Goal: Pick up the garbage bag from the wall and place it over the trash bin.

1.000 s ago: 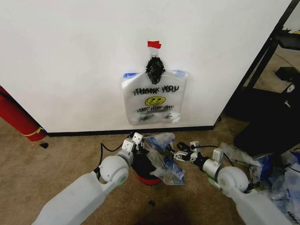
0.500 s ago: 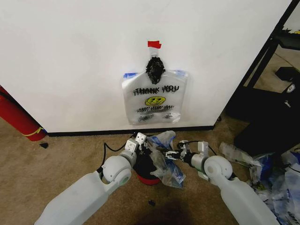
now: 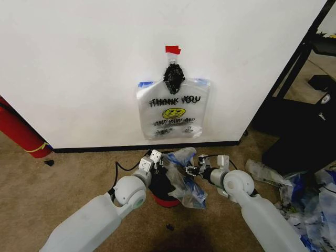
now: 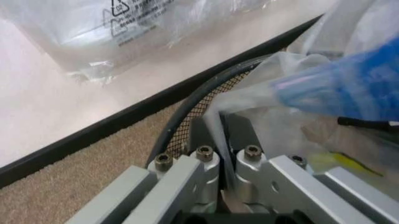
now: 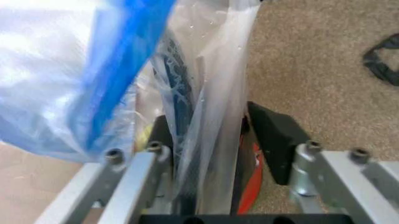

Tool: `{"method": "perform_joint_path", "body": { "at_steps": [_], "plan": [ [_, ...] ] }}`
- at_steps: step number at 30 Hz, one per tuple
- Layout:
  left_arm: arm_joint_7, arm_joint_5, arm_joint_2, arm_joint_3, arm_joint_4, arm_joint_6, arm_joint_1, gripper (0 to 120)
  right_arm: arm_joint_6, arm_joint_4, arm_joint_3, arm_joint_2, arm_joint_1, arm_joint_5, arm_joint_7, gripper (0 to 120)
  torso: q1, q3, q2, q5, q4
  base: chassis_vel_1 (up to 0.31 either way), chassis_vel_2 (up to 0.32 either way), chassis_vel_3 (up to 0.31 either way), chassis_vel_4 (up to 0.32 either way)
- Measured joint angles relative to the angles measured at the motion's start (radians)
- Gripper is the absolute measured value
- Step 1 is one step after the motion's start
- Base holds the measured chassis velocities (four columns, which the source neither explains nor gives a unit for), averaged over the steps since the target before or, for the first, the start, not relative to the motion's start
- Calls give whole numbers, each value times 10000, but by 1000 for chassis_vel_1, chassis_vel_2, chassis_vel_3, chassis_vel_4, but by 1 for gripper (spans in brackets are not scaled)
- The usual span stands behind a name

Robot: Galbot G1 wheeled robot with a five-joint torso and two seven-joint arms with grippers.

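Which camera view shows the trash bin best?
The head view is best: the trash bin stands on the carpet between both grippers, black with a red base, half covered by the garbage bag. The left wrist view shows part of its dark rim; the right wrist view shows a red sliver.

Looks like a test room in a lab or office: plain white wall [image 3: 79, 63], brown carpet [image 3: 52, 184], black metal shelving [image 3: 299, 58] off right.

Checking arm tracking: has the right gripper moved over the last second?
Yes. The right gripper has shifted toward the robot's left, closer to the trash bin and the garbage bag draped there, judged against the baseboard.
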State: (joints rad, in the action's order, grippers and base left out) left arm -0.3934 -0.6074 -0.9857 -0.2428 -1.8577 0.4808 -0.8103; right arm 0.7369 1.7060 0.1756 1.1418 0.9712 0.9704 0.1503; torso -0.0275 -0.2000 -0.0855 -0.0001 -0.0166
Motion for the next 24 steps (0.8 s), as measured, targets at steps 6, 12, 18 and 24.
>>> {"method": "perform_joint_path", "body": {
  "at_steps": [6, 12, 18, 24],
  "plan": [
    [204, 778, 53, 311, -419, -621, -508, 0, -145, 536, 167, 158, 345, 246, 761, 13, 1, 0, 0, 1, 0, 0, 0, 0, 0],
    [450, 2509, -9, 578, -690, -1682, -1193, 0, -644, 1563, 577, 345, 995, 637, 1754, 1, 2, 2, 0, 0, 2, 0, 0, 0, 0],
    [551, 3179, -94, 795, -677, -2105, -1684, 0, -1209, 2263, 922, 423, 1638, 847, 2161, 1, 1, 2, 0, 0, 1, 0, 0, 0, 0],
    [556, 3351, -221, 1103, -459, -2313, -1944, 0, -1322, 2605, 1021, 285, 2070, 654, 1915, 1, 1, 1, 0, 1, 1, 0, 0, 0, 0]
  ]
}}
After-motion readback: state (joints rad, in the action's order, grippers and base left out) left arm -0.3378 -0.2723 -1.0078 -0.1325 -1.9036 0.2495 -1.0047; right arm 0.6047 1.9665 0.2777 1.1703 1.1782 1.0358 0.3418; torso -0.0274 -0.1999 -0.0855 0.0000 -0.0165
